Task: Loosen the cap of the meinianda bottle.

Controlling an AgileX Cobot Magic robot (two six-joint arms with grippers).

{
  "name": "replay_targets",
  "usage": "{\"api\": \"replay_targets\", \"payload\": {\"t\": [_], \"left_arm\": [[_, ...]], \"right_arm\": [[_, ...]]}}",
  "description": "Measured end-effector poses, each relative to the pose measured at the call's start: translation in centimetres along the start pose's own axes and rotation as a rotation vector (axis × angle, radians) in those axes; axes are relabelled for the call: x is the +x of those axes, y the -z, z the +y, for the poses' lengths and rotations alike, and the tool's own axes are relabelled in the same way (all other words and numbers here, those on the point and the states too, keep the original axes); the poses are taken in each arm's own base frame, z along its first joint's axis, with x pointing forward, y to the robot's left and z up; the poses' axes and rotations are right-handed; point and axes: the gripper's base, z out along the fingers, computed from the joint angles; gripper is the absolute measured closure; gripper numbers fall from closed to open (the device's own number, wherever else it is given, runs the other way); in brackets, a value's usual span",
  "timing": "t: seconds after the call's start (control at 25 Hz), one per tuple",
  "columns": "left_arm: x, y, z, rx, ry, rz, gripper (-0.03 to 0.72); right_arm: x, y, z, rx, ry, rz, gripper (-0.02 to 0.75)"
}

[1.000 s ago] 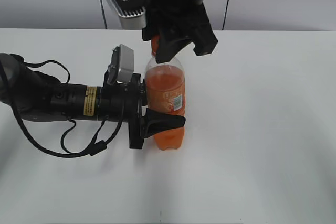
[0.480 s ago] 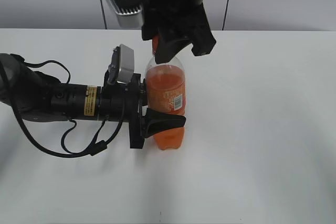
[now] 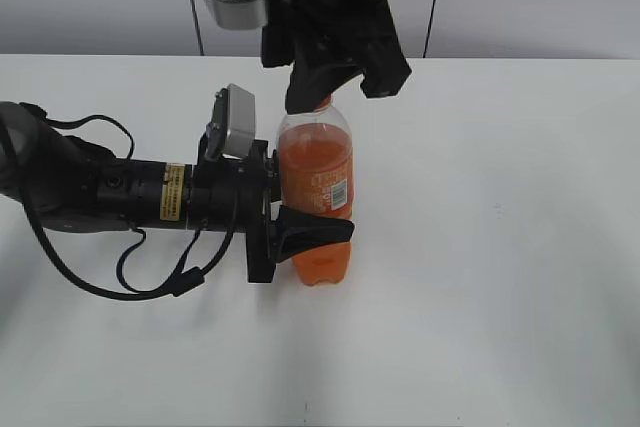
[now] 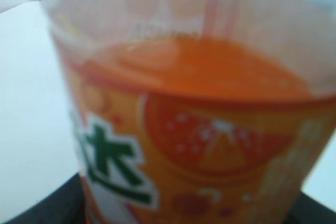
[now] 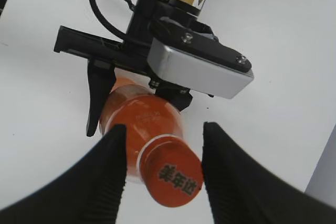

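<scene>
Left arm (image 3: 120,192) lies flat along the table (image 3: 500,277), reaching in from 9 o'clock. Left gripper (image 3: 300,217) clamped sideways on the bottle (image 3: 318,197) at mid-body; one finger (image 3: 312,231) crosses the front. Bottle upright near table centre.

Right arm descends from 12 o'clock, right gripper (image 5: 163,174) pointing straight down over the bottle's top. Its two fingers (image 5: 105,182) are spread apart, flanking the cap (image 5: 176,179) with gaps on both sides, gripping nothing.

Count: one bottle, one cap, two arms.
</scene>
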Motion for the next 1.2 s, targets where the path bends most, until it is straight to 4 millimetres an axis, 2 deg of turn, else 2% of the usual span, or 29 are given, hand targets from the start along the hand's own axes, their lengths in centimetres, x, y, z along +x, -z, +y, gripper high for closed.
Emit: {"api": "replay_targets", "payload": {"t": [0.16,0.32,0.56,0.8,1.0,1.2], "left_arm": [[0.0,0.0,0.0,-0.001,0.001,0.000,0.277],[0.0,0.0,0.0,-0.001,0.002,0.000,0.277],[0.0,0.0,0.0,-0.002,0.002,0.001,0.277],[0.0,0.0,0.0,-0.004,0.005,0.002,0.277],[0.1,0.0,0.1,-0.016,0.022,0.013,0.277],[0.1,0.0,0.2,-0.021,0.028,0.015,0.277]], "right_arm": [[-0.1,0.0,-0.1,0.014,-0.063,-0.006,0.384],[-0.4,0.3,-0.9,0.085,-0.255,-0.049,0.384],[-1.7,2.9,-1.8,0.114,-0.524,-0.158,0.384],[-1.9,4.3,-1.8,0.088,-0.898,-0.179,0.384],[-1.2,4.6,-1.9,0.125,-1.278,-0.142,0.384],[-0.5,4.7,-2.0,0.180,-1.564,-0.121,0.384]]}}
